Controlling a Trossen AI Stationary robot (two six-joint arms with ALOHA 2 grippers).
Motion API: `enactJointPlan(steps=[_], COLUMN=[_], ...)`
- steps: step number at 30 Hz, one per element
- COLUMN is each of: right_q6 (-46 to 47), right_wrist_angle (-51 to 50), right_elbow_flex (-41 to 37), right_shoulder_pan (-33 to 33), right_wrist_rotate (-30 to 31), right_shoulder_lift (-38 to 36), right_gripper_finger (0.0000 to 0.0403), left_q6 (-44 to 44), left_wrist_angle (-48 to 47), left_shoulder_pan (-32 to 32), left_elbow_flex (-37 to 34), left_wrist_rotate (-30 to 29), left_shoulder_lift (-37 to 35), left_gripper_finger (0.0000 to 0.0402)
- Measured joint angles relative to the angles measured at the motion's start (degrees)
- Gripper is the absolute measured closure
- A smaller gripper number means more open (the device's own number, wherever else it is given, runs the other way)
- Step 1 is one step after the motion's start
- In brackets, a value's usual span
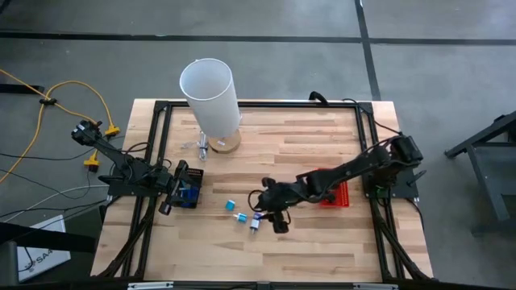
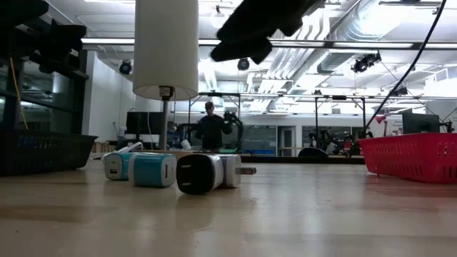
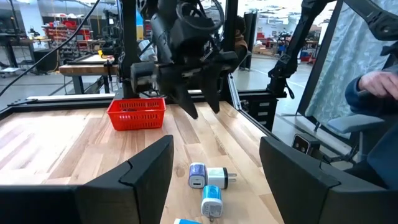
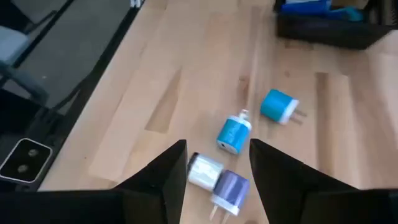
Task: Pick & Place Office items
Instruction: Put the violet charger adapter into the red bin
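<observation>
Several small plug-in chargers lie flat on the wooden table near its middle: two teal ones (image 4: 233, 134) (image 4: 278, 106), a white one (image 4: 204, 171) and a purple one (image 4: 231, 186). My right gripper (image 4: 217, 152) (image 1: 274, 219) is open and hovers above the white and purple chargers. In the low view it (image 2: 264, 25) is well clear of the table. My left gripper (image 3: 216, 142) (image 1: 172, 192) is open at the table's left, beside a black tray (image 1: 190, 187) that holds blue items. It faces the chargers (image 3: 211, 186).
A red mesh basket (image 1: 334, 195) sits right of centre, partly under my right arm. A tall white cylinder (image 1: 211, 95) on a stand is at the far edge. A person's hand and sleeve (image 3: 378, 84) show beyond the table's near side. Bare wood lies along the near edge.
</observation>
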Motion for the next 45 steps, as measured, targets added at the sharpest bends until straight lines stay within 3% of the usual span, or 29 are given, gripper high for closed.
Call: enactJointPlan(steps=[13, 23, 37, 45], right_q6=[5.95, 6.57, 12.29, 14.03], right_wrist_angle=[0.52, -0.96, -3.66, -1.72], right_elbow_flex=[0.48, 0.51, 0.51, 0.42], right_shoulder_pan=[-1.24, -0.26, 3.71, 3.74], right_wrist_rotate=[-1.66, 2.96, 13.67, 12.93], right_shoulder_lift=[6.09, 6.09, 6.31, 10.66], right_gripper_finger=[0.0232, 0.0184, 0.0196, 0.0197], left_q6=[0.0, 0.0, 0.0, 0.0], left_wrist_angle=[0.01, 0.02, 0.01, -0.02], left_shoulder_pan=[0.0, 0.0, 0.0, 0.0], left_elbow_flex=[0.01, 0.0, 0.01, 0.01], left_wrist_rotate=[0.01, 0.02, 0.01, 0.0], left_shoulder_lift=[0.0, -0.01, -0.01, 0.04], left_gripper_finger=[0.0169, 0.0169, 0.0169, 0.0169])
